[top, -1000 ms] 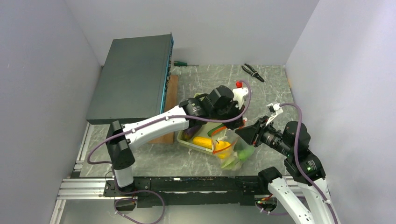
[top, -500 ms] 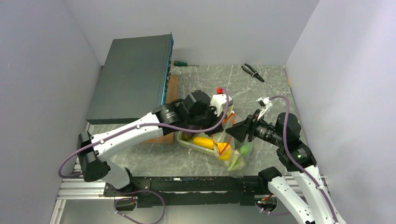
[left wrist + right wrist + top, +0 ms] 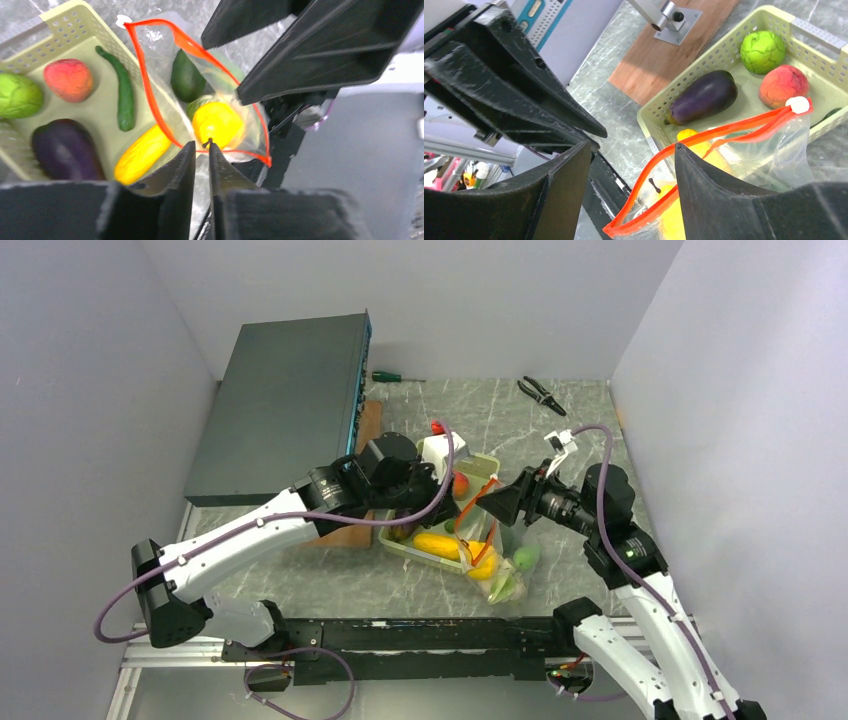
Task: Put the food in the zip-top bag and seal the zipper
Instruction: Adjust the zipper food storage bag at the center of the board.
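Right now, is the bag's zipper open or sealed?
Open. The zipper strips on the bag spread apart in a wide loop, a yellow piece shows through the mouth, and the white slider sits at one end.

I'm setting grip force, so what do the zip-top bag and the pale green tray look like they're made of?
Zip-top bag: thin, clear plastic film with a glossy finish. It is crinkled and see-through, with a red-orange strip along the mouth. Tray: probably rigid moulded plastic, matte pale green, its walls perforated with rows of small holes.

left end effector (image 3: 201,150): jaws seemingly almost closed | right end effector (image 3: 632,162): jaws spread wide
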Motion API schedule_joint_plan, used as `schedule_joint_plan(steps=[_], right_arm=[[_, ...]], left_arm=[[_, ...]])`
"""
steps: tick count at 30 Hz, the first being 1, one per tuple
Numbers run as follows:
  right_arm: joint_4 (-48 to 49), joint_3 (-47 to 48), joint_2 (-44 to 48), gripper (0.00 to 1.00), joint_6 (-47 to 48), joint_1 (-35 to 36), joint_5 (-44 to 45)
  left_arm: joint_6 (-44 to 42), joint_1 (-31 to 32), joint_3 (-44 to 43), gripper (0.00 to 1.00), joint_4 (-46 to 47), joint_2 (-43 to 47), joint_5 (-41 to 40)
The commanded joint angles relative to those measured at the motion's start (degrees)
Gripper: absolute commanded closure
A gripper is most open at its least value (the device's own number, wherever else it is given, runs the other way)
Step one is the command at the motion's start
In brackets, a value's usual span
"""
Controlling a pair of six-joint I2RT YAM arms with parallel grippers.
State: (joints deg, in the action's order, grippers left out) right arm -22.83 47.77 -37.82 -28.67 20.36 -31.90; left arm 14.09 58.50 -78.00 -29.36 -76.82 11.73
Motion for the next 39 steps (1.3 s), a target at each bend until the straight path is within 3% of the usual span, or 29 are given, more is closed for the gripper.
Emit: schedule_joint_plan(steps=[1,3,7,11,14,16,18,20,23,26,29,37,39], right_arm=[[-0.63,2.49,-0.46,0.37,-1.45,0.21,3.55],[-3.98,3.65,0.8,0.37,-0.79,0.21,7.37],[-15.46,7.97,3.08,0.37,-0.74,0.15,26.77],[-22.86,9.6,7.02,0.37,-3.3,0.18,46.06],[-23.84,9.77,9.54,0.37,-3.17,0.14,48.34],[-23.5,9.66,11.23,0.37,-2.86,0.25,48.38],[-22.66,9.29,12.71,0.36,-2.47,0.16,48.05],[-22.16,9.14,13.62,0.36,-2.04,0.17,47.88],[-21.68,8.72,14.16,0.36,-2.13,0.18,47.66],[-21.23,8.03,14.02,0.35,-2.5,0.25,46.6],[-20.97,7.49,13.15,0.35,-2.8,0.21,44.59],[-15.48,3.15,11.03,0.35,-1.5,0.21,32.58],[-12.64,1.97,9.96,0.35,-0.98,0.16,25.09]], left_arm=[[6.57,-0.31,2.48,0.61,7.55,-0.78,0.4],[10.42,-0.31,3.76,0.44,12.28,-1.83,1.54],[15.04,0.34,1.91,0.28,18.12,-5.95,3.07],[14.51,2.47,-5.44,0.27,14.52,-13.82,1.61],[11.51,4.47,-12.0,0.29,8.86,-19.36,-2.15],[9.01,5.46,-16.55,0.35,2.47,-22.57,-8.61],[6.84,5.81,-20.48,0.56,-3.03,-24.97,-11.11],[5.5,5.95,-21.48,0.74,-4.29,-24.98,-10.53],[4.38,6.01,-19.14,0.88,-1.1,-21.96,-7.26],[2.48,6.01,-18.36,0.95,0.34,-19.49,-1.49],[-1.38,6.08,-20.58,1.0,-5.18,-18.12,3.99],[-9.06,6.01,-19.3,1.0,-15.01,-9.9,8.81],[-10.09,6.01,-18.77,1.0,-16.54,-8.14,8.12]])
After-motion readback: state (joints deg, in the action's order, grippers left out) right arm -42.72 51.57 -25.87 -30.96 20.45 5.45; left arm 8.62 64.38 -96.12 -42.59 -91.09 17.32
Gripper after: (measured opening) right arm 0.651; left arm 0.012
